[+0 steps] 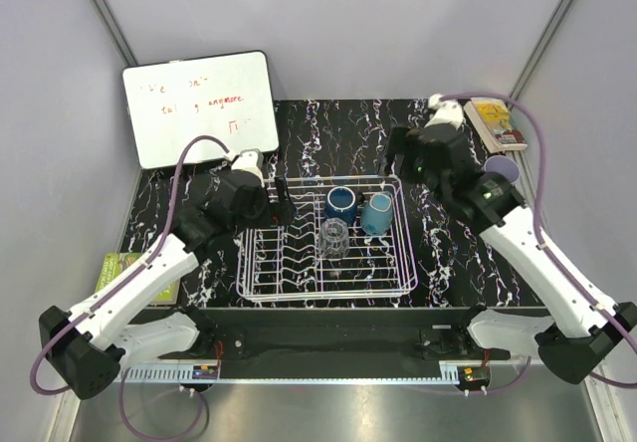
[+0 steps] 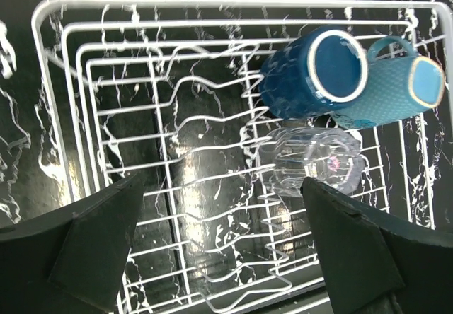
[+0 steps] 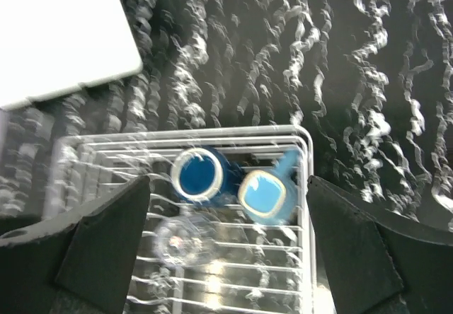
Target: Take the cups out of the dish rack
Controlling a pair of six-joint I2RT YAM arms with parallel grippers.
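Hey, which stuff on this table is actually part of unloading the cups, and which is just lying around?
Part of the job: dish rack; dark blue cup, teal cup and clear glass inside it; lavender cup on the table to the rack's right.
Lying about: whiteboard, yellow book, green book.

lab test cell | grey enclosure walls [image 1: 60,84] | marbled table [image 1: 348,128]

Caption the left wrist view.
Open left jaws above the dish rack, which holds a dark blue cup, a teal cup and a clear glass.
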